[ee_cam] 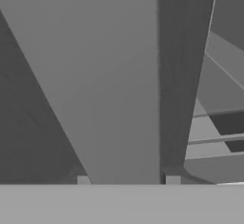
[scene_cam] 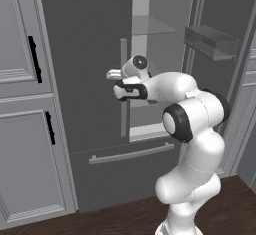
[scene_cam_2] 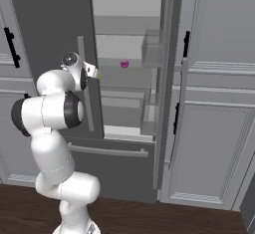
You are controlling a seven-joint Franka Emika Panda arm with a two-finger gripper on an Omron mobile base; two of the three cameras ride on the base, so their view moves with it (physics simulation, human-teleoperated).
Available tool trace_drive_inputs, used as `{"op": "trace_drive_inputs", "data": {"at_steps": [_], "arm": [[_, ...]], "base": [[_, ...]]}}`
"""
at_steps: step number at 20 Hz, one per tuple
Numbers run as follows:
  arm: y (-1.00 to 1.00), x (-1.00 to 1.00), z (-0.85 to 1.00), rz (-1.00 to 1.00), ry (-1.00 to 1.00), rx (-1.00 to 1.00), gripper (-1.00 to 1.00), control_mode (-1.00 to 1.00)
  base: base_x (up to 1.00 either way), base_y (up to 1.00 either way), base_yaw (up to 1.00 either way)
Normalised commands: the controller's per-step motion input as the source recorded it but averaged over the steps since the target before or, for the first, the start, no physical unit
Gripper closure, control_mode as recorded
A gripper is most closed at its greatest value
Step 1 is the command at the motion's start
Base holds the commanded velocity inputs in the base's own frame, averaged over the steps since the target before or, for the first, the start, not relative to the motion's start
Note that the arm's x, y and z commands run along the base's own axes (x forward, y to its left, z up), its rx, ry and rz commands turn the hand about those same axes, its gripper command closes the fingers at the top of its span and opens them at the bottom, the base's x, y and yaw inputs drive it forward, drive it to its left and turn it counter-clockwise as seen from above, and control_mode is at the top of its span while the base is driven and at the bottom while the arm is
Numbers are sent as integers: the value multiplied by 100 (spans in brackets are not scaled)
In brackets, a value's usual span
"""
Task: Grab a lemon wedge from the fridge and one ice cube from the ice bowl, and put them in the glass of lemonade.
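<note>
Cabinets point(scene_cam: 25, 104) of light grey panels with black handles stand at the far left of the left base view. Next comes the fridge point(scene_cam: 85, 54), dark grey, its left door shut and its right door swung open, baring glass shelves point(scene_cam_2: 127, 71). A long grey bar handle point(scene_cam: 123, 86) runs down the left door. The white arm reaches to it, and the pincer point(scene_cam: 114, 74) sits at that handle; in the hand view the bar point(ee_cam: 121, 75) fills the gap between both fingertips point(ee_cam: 84, 180), which look closed around it. On a middle shelf, just past the arm, a small yellow-green bit that may be the lemon wedge point(scene_cam_2: 100, 75) peeks out, with a small pink object point(scene_cam_2: 124, 64) further right.
</note>
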Motion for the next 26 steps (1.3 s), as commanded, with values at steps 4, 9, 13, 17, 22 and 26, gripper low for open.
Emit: {"op": "trace_drive_inputs", "data": {"at_steps": [4, 9, 13, 17, 22, 26], "arm": [[33, 3, 4, 2, 3, -1, 100, -100], [67, -28, 27, 13, 0, 0, 100, -100], [71, -60, 41, 16, 0, 0, 100, -100], [83, -86, 46, 19, 0, 0, 100, -100], [96, -100, 48, 20, 0, -3, 100, -100], [98, -100, 62, 19, 1, -8, 100, -100]], "base": [[0, 0, 0], [0, 0, 0], [0, 0, 0], [0, 0, 0], [0, 0, 0], [0, 0, 0]]}}
